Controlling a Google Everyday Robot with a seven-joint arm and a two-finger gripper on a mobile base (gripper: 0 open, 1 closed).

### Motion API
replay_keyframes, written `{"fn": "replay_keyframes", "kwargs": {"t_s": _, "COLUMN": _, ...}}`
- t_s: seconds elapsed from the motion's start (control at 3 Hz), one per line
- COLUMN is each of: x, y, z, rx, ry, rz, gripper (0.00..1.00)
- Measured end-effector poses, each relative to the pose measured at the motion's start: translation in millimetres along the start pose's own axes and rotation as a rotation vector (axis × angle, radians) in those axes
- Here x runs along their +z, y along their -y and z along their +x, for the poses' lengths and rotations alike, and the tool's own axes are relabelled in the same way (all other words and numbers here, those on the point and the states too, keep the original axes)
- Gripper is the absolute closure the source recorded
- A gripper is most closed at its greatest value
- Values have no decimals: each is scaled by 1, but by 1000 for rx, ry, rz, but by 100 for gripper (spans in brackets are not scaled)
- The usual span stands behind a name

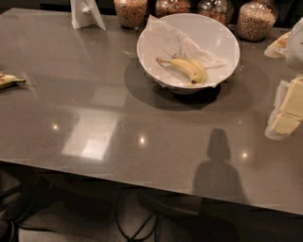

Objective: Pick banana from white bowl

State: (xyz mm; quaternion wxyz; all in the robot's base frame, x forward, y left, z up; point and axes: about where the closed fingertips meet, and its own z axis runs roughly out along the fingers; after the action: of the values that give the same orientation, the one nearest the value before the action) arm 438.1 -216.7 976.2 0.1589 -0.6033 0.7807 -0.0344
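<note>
The banana [189, 67] is small, yellow and curved. It lies on crumpled white paper inside the white bowl [215, 33], with its thin stem pointing left. The bowl stands on the grey table at the back, right of the middle. My gripper [286, 111], white with pale yellow parts, comes in at the right edge of the camera view. It hangs over the table to the right of the bowl and a little nearer the camera, well apart from the bowl and banana. Nothing shows in its hold.
Several glass jars of grains [255, 20] line the back edge behind the bowl. A white stand [86, 14] is at the back left. A pale banana piece [9, 80] lies at the left edge. Part of my gripper shows at the far right. The table's front edge runs along the bottom.
</note>
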Motion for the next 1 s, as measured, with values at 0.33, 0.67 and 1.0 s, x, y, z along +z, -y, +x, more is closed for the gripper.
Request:
{"fn": "replay_keyframes", "kwargs": {"t_s": 0.33, "x": 0, "y": 0, "z": 0, "rx": 0, "ry": 0, "rz": 0, "gripper": 0}}
{"fn": "replay_keyframes", "kwargs": {"t_s": 0.67, "x": 2, "y": 3, "z": -5, "rx": 6, "ry": 23, "rz": 12, "gripper": 0}}
{"fn": "replay_keyframes", "kwargs": {"t_s": 1.0, "x": 17, "y": 19, "z": -20, "rx": 35, "ry": 101, "rz": 31, "gripper": 0}}
